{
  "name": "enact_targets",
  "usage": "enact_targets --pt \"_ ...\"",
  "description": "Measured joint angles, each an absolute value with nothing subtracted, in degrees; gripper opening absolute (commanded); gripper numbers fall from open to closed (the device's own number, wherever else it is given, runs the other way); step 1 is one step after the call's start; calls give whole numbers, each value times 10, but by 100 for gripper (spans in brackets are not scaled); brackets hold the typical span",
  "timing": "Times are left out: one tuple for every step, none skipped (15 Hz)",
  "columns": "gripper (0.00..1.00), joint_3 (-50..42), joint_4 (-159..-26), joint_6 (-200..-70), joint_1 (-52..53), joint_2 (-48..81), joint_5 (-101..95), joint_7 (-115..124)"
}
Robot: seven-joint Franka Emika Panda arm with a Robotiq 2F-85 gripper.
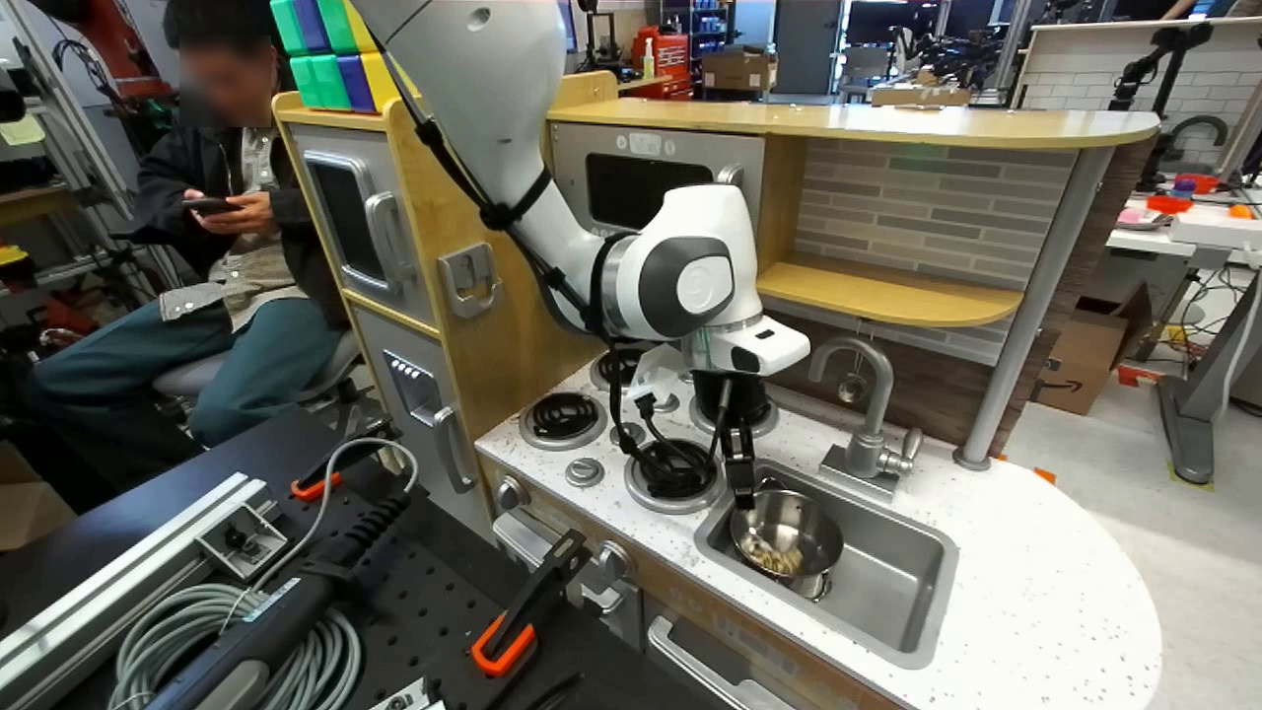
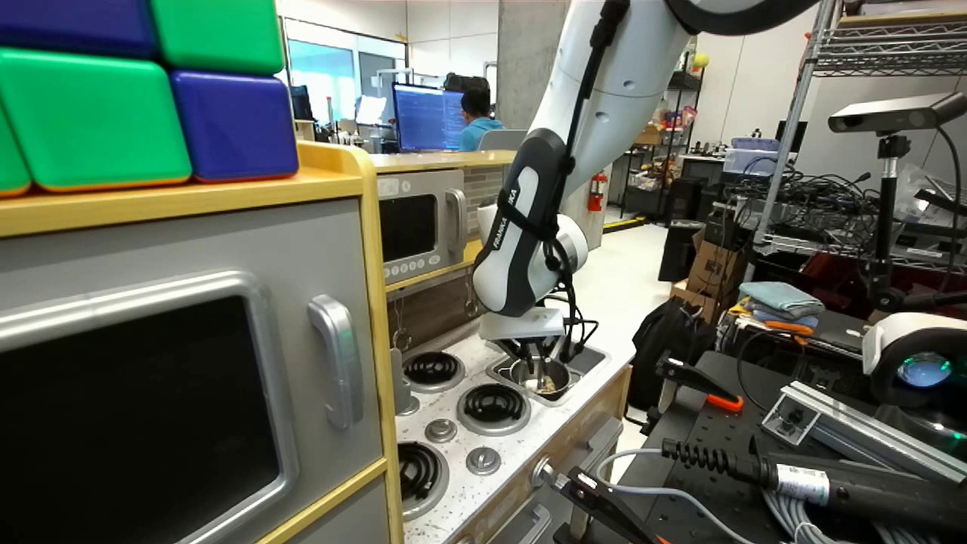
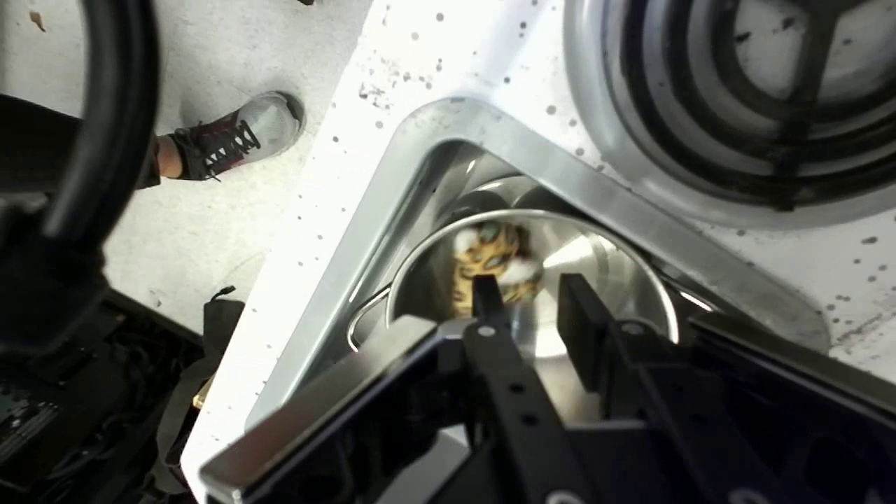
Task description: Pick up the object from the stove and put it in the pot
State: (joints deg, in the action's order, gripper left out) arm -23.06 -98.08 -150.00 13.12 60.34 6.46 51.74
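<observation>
The object [image 3: 493,255] is a small yellow, dark-spotted item with white parts. It lies inside the steel pot [image 3: 616,273], near the middle of the wrist view, and appears pale in both exterior views [image 1: 771,558] [image 2: 545,385]. The pot [image 1: 818,528] stands in the sink at its stove end. My gripper [image 3: 530,283] is open, with a gap between its fingers and nothing held. It points down at the pot, and its left finger hides part of the object. The white stove [image 1: 540,471] with black burners is beside the sink; the arm hides part of it.
The steel sink [image 1: 946,582] has a raised rim, and a grey faucet [image 1: 873,414] stands behind it. A wooden cabinet [image 1: 493,345] borders the stove. A black table [image 1: 414,592] with cables, clamps and a metal rail is in front. A person [image 1: 237,247] sits nearby.
</observation>
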Motion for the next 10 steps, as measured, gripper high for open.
enact_targets --pt "64 -225 -985 -1500 132 598 57 515" --pt "72 -220 -994 -1500 133 589 50 511" --pt "79 -215 -1006 -1500 136 578 44 506" --pt "87 -212 -1021 -1501 139 564 37 500" --pt "94 -209 -1037 -1503 143 548 33 492" --pt "100 -206 -1054 -1505 147 530 29 485" --pt "100 -204 -1072 -1505 151 511 25 484" --pt "100 -203 -1088 -1504 156 491 23 483" --pt "100 -200 -1103 -1499 161 471 22 482" --pt "100 -199 -1116 -1488 166 453 13 481"
